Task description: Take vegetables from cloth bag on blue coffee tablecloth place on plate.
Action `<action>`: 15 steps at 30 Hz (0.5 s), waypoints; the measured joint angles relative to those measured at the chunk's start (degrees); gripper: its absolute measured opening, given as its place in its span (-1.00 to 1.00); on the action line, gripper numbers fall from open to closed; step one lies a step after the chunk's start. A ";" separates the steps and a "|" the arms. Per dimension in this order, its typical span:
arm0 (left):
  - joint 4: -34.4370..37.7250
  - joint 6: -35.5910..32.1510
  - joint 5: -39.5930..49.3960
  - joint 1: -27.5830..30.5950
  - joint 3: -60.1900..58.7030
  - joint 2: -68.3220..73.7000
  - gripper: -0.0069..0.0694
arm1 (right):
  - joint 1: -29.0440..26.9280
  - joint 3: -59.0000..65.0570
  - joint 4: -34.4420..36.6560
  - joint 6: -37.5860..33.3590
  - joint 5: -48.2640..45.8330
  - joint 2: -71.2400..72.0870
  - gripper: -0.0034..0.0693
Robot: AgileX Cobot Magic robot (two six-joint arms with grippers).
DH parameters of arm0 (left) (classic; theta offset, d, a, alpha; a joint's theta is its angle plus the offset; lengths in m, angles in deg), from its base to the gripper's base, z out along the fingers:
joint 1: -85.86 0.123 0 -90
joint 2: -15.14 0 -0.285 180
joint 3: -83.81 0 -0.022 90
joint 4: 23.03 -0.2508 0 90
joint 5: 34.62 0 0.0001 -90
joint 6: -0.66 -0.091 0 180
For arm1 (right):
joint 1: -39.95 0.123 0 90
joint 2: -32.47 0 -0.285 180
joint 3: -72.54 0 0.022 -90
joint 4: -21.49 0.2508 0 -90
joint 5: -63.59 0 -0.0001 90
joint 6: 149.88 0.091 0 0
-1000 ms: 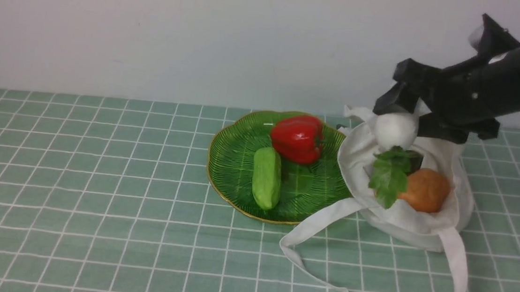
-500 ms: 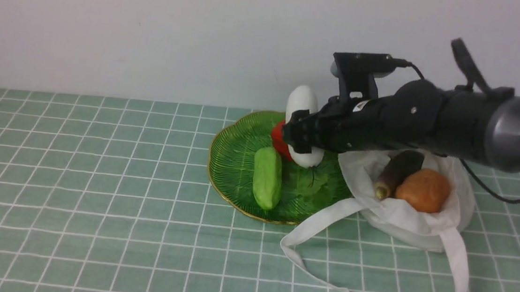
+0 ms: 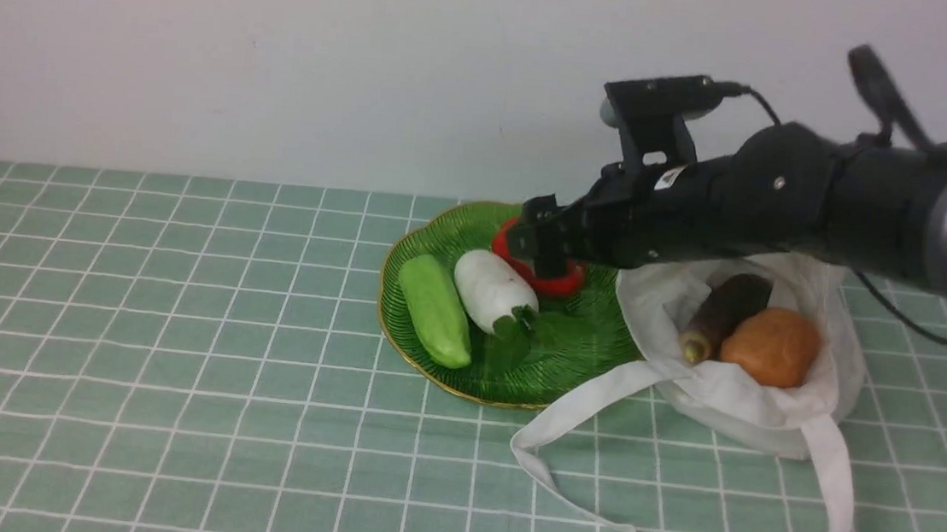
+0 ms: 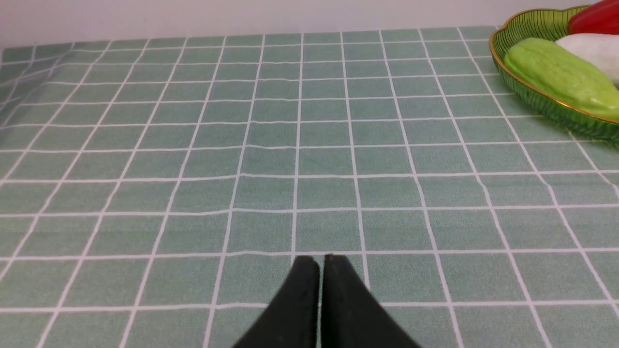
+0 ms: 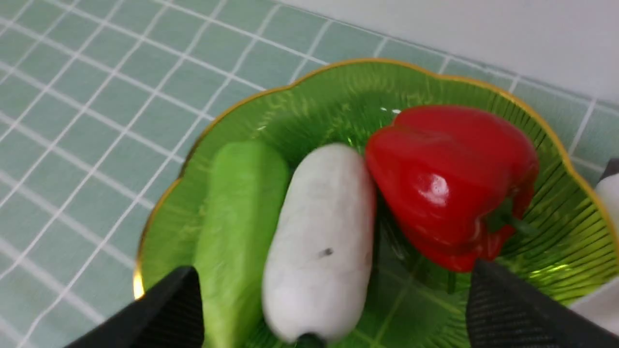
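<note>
Front view: radish (image 3: 490,290) lies on its side on the plate (image 3: 446,234), leaf tuft (image 3: 519,334) toward the near rim. It sits btwn cucumber (image 3: 435,310) and red pepper (image 5: 449,179); R wrist view shows it touching both.

R gripper (image 5: 331,268) hovers just above it, jaws spread wide, one finger either side, holding nothing.

Risks as I judge them:
- Radish is round and smooth, only propped by its neighbours, so a nudge could roll it.
- Cucumber is near the plate's left rim. A shove passed through the radish could tip it out onto the tablecloth (image 3: 177,317).
- One finger is close over the pepper. Pulling back low or at a slant could clip it or the radish, so lifting straight up first looks safer.
- Arm reaches across the cloth bag (image 3: 736,400), which has an orange lump (image 3: 771,345) and a dark veg (image 3: 722,313) inside. Snagging its edge could drag the bag. A strap runs just beside the plate's near rim; can't tell if they touch.

L gripper (image 4: 319,260) is well apart, low over bare cloth, jaws pressed together, empty.
</note>
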 joint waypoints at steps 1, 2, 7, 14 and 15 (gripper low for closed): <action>0.00 0.00 0.00 0.00 0.00 0.00 -0.84 | 0.00 0.00 -1.65 0.00 -2.24 2.27 0.93; 0.00 0.00 0.00 0.00 0.00 0.00 -0.84 | 0.00 0.00 -3.34 0.00 -4.69 4.82 0.88; 0.00 0.00 0.00 0.00 0.00 0.00 -0.84 | 0.00 0.00 -9.31 0.00 -15.77 19.08 0.46; 0.00 0.00 0.00 0.00 0.00 0.00 -0.84 | 0.00 0.00 -15.24 1.87 -32.00 42.27 -0.38; 0.00 0.00 0.00 0.00 0.00 0.00 -0.84 | 0.00 0.00 -15.58 2.69 -34.40 44.87 -0.47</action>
